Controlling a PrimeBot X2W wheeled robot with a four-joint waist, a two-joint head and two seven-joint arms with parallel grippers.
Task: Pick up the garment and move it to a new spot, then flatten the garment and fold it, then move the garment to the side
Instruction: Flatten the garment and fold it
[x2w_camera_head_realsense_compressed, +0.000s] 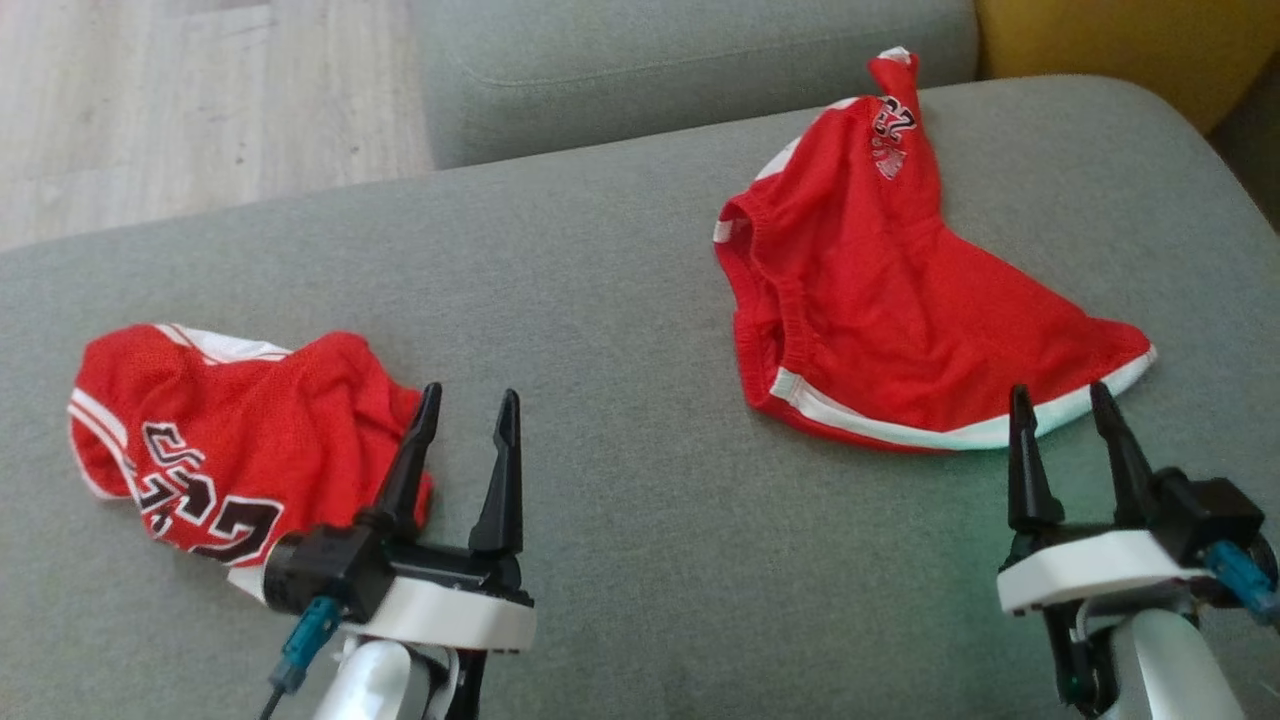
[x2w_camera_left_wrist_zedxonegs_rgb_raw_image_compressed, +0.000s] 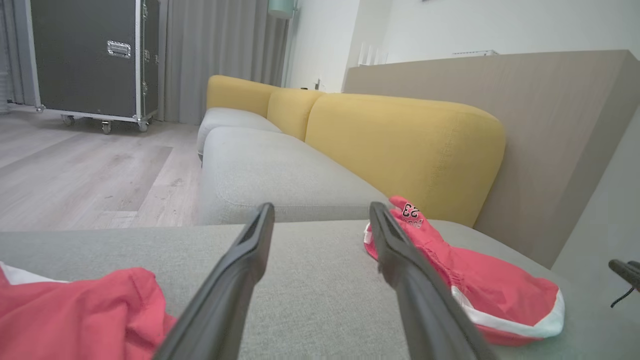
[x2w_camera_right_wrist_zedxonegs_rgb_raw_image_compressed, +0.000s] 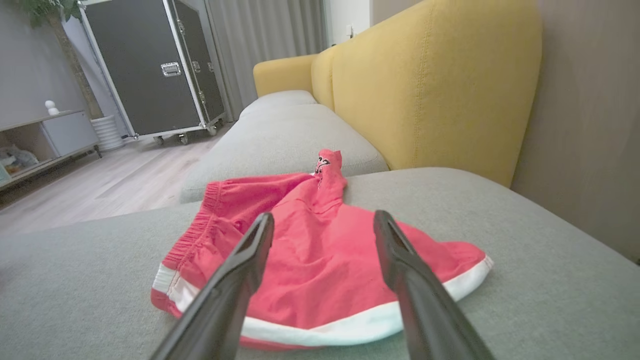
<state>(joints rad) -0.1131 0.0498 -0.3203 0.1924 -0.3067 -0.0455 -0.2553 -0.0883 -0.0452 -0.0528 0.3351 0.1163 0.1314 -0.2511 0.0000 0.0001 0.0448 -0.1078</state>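
Two red garments lie on the grey sofa seat (x2w_camera_head_realsense_compressed: 600, 300). Crumpled red shorts (x2w_camera_head_realsense_compressed: 880, 300) with a white hem and a small number patch lie at the right, also seen in the right wrist view (x2w_camera_right_wrist_zedxonegs_rgb_raw_image_compressed: 325, 250) and the left wrist view (x2w_camera_left_wrist_zedxonegs_rgb_raw_image_compressed: 480, 280). A bunched red jersey (x2w_camera_head_realsense_compressed: 220, 430) with black-and-white numerals lies at the left, its edge at the lower left of the left wrist view (x2w_camera_left_wrist_zedxonegs_rgb_raw_image_compressed: 90, 315). My left gripper (x2w_camera_head_realsense_compressed: 470, 395) (x2w_camera_left_wrist_zedxonegs_rgb_raw_image_compressed: 321, 206) is open just right of the jersey, holding nothing. My right gripper (x2w_camera_head_realsense_compressed: 1060, 392) (x2w_camera_right_wrist_zedxonegs_rgb_raw_image_compressed: 324, 216) is open at the shorts' near hem, holding nothing.
Yellow backrest cushions (x2w_camera_left_wrist_zedxonegs_rgb_raw_image_compressed: 400, 145) (x2w_camera_right_wrist_zedxonegs_rgb_raw_image_compressed: 425, 90) run along the seat's far right side. A second grey seat cushion (x2w_camera_head_realsense_compressed: 690, 60) lies beyond. Wooden floor (x2w_camera_head_realsense_compressed: 150, 100) drops off at the far left, with a black wheeled flight case (x2w_camera_right_wrist_zedxonegs_rgb_raw_image_compressed: 155, 65) across the room.
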